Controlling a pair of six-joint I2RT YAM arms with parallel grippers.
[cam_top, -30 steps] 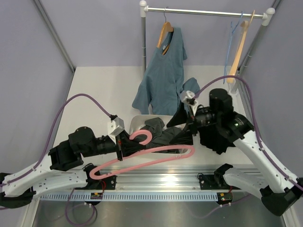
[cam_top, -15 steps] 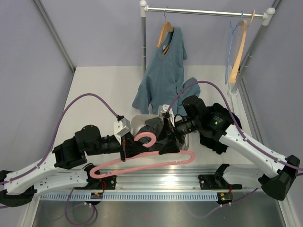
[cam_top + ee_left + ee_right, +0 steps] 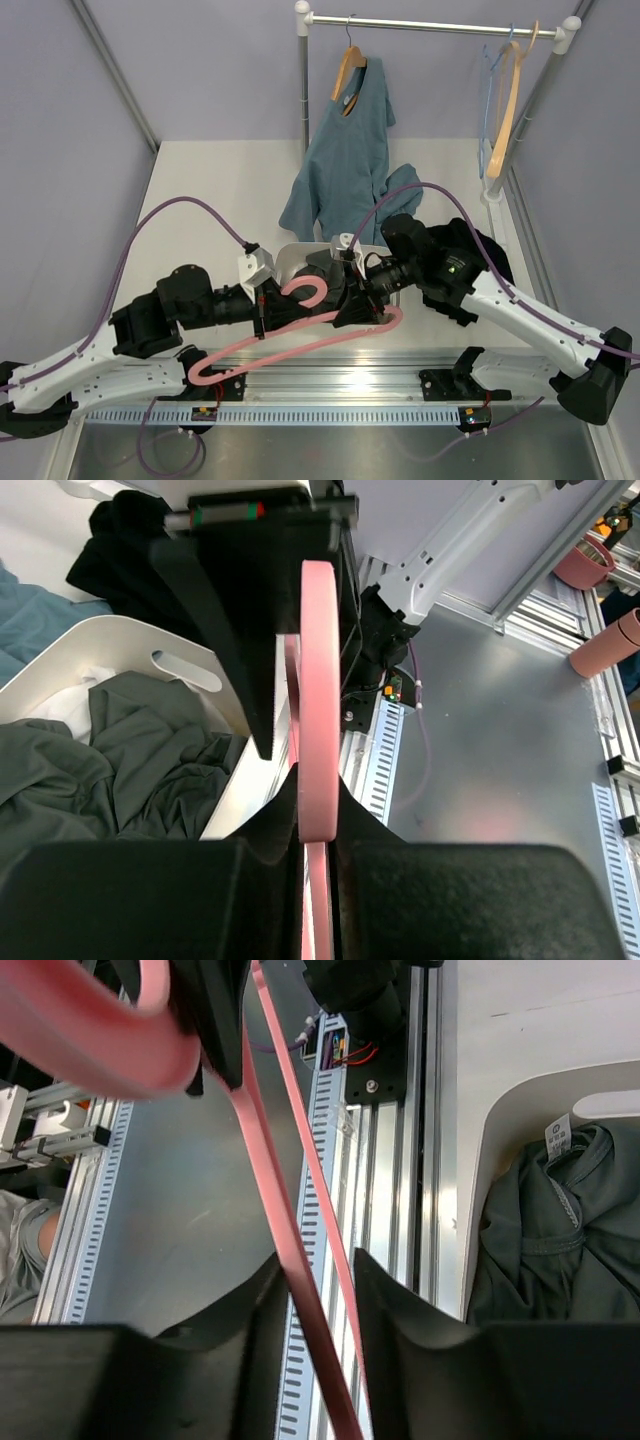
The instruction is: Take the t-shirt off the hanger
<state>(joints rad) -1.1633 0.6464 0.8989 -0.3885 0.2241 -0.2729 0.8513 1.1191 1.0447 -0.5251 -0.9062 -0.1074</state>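
pink hanger [image 3: 303, 283] | bare | hook over white bin [image 3: 289, 256] near rim

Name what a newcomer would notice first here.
The bare pink hanger stretches across the front centre, pinched in the left tool while the right tool straddles one of its arms. Behind, a teal shirt hangs from the rail.

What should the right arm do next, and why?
Probably shut the right fingers on the hanger arm they straddle, to steady it. The hanger looks bare, the black t-shirt seems to lie heaped on the table beyond it, and the left gripper clamps the hanger near its hook.
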